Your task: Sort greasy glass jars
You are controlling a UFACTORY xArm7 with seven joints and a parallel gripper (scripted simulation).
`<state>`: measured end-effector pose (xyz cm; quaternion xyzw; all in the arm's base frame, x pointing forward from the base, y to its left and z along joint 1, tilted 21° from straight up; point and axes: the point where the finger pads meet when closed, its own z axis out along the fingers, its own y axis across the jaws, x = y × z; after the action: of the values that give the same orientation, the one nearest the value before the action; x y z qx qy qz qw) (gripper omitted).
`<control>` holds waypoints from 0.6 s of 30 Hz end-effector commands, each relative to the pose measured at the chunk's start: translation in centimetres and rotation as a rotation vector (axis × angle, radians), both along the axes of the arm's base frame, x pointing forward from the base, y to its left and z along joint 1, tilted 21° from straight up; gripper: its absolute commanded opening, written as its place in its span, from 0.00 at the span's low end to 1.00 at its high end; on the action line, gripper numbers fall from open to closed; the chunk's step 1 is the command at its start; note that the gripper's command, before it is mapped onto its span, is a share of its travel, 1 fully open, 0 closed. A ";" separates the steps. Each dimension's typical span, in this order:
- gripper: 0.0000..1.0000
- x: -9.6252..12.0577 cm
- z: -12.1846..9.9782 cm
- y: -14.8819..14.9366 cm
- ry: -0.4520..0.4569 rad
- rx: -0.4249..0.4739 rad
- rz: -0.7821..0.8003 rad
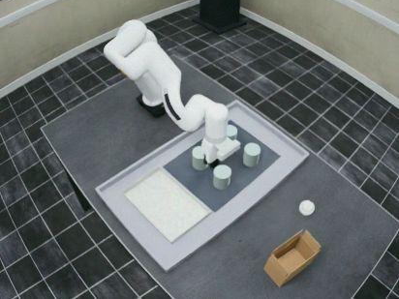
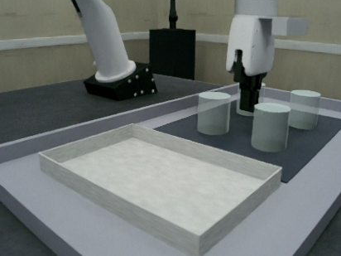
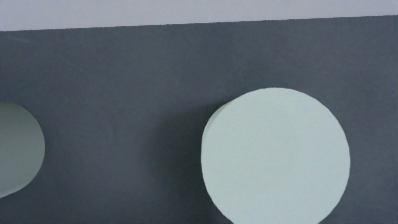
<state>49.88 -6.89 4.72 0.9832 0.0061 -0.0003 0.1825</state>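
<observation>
Four pale green jars stand upright on the dark mat (image 1: 194, 180) (image 2: 306, 148) (image 3: 110, 75): a left jar (image 1: 199, 159) (image 2: 213, 113), a front jar (image 1: 222, 177) (image 2: 271, 128), a right jar (image 1: 252, 155) (image 2: 304, 110) and a back jar (image 1: 231, 132) (image 2: 261, 92) partly hidden by the gripper. They look alike; no grease shows. My gripper (image 1: 211, 164) (image 2: 248, 108) is shut and empty, pointing down among the jars, its tips low. The wrist view shows one large jar top (image 3: 276, 155) and part of another jar (image 3: 20, 150). The shallow white tray (image 1: 167, 207) (image 2: 165, 177) holds nothing.
A raised-rim lilac platform (image 1: 113, 207) (image 2: 25, 190) surrounds mat and tray. On the grey table (image 1: 107, 139) (image 2: 37, 115) are an open cardboard box (image 1: 292, 260) and a small white round object (image 1: 306, 208), both outside the platform.
</observation>
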 end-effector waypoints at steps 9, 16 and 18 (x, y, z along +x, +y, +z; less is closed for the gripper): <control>0.00 0.3 0.3 0.2 -0.005 0.001 0.002; 0.00 0.4 0.4 0.2 -0.005 0.001 0.002; 0.00 0.5 0.4 0.2 -0.005 0.001 0.002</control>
<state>50.09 -6.83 4.88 0.9832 0.0061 -0.0003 0.1825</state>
